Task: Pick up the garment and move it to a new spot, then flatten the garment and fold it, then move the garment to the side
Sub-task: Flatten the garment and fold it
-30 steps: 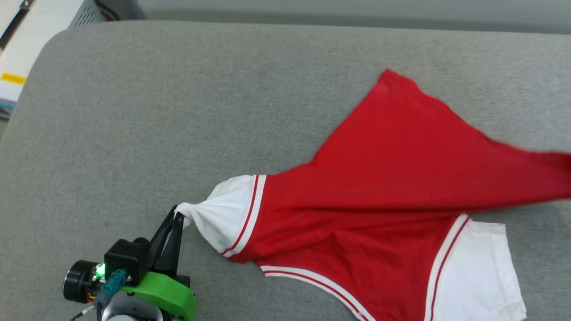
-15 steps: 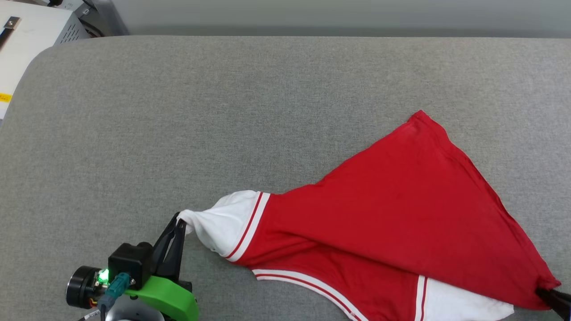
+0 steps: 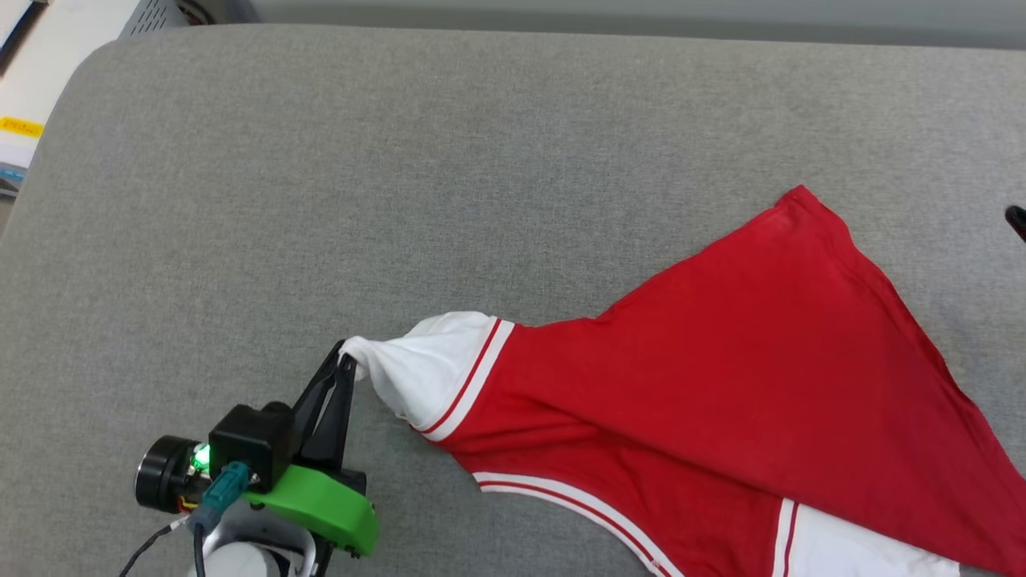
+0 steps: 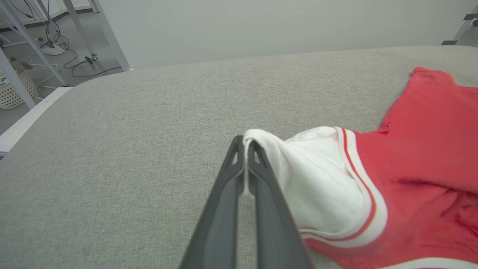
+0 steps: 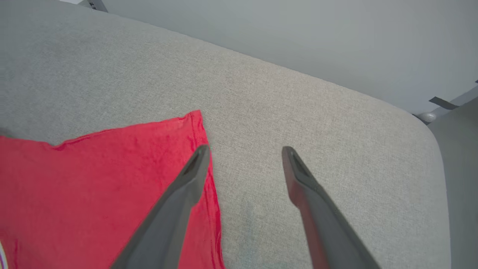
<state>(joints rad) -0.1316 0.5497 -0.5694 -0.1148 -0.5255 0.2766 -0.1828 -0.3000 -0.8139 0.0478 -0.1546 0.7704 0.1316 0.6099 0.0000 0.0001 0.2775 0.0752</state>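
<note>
The garment (image 3: 721,385) is a red shirt with white sleeves and red-white striped trim, lying plain side up on the grey padded table (image 3: 401,160). It spreads from the centre to the lower right of the head view. My left gripper (image 3: 346,362) is shut on the tip of one white sleeve (image 4: 317,179), and the left wrist view shows the cloth pinched between the closed fingers of that gripper (image 4: 244,144). My right gripper (image 5: 245,150) stands open above the table beside the garment's red hem corner (image 5: 194,116), with nothing between its fingers. One dark fingertip (image 3: 1017,219) shows at the head view's right edge.
A white and grey cabinet (image 3: 48,48) stands beyond the table's rounded far-left corner. Off that side the floor holds metal frame legs (image 4: 108,33), cables and a pale basket (image 4: 15,93). The table's far right corner (image 5: 422,119) curves off near my right gripper.
My right gripper has let go of the red hem corner, opened, and moved away from it. The hem now lies on the table. The left gripper still holds the sleeve. The head camera has shifted.
</note>
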